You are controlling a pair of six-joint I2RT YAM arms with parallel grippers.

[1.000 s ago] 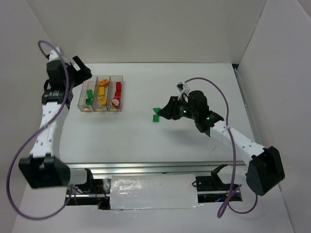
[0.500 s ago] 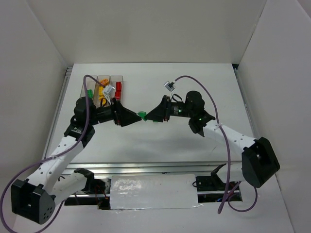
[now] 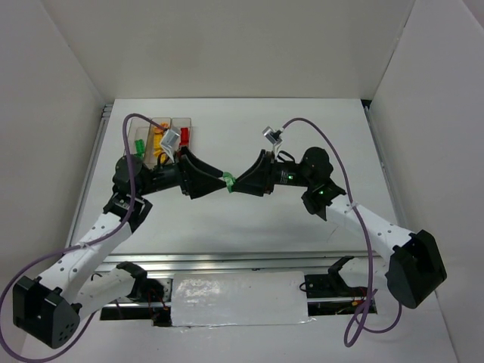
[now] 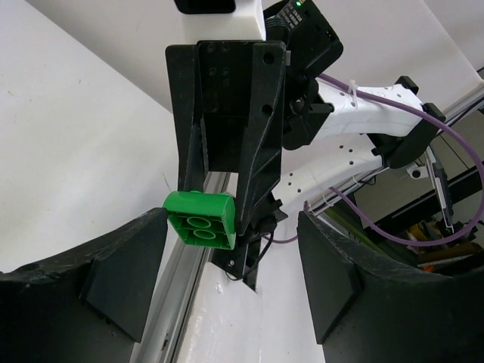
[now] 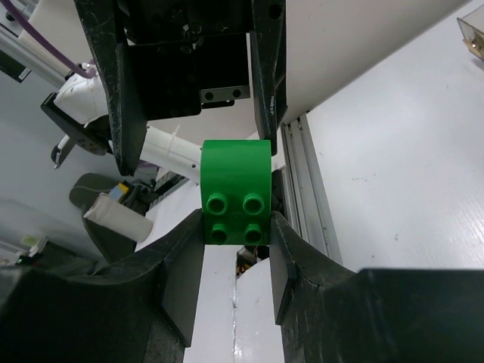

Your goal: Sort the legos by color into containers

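While L gripper (image 4: 231,253) gapes, R gripper (image 5: 236,231) clamps lego (image 5: 235,170).

We see a green brick (image 5: 236,200) pinched in mid-air (four studs, rounded back); other bricks (image 3: 156,139) lie sorted in the clear bins (image 3: 161,120).

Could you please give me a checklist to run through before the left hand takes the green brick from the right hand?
1. Grip of right hand on green brick: ok.
2. Brick between fingers of left hand: ok.
3. Left fingers touching brick: not ok, gap on one side.
4. Brick clear of table: ok.
5. Room for green in containers: cannot tell; left arm covers part.
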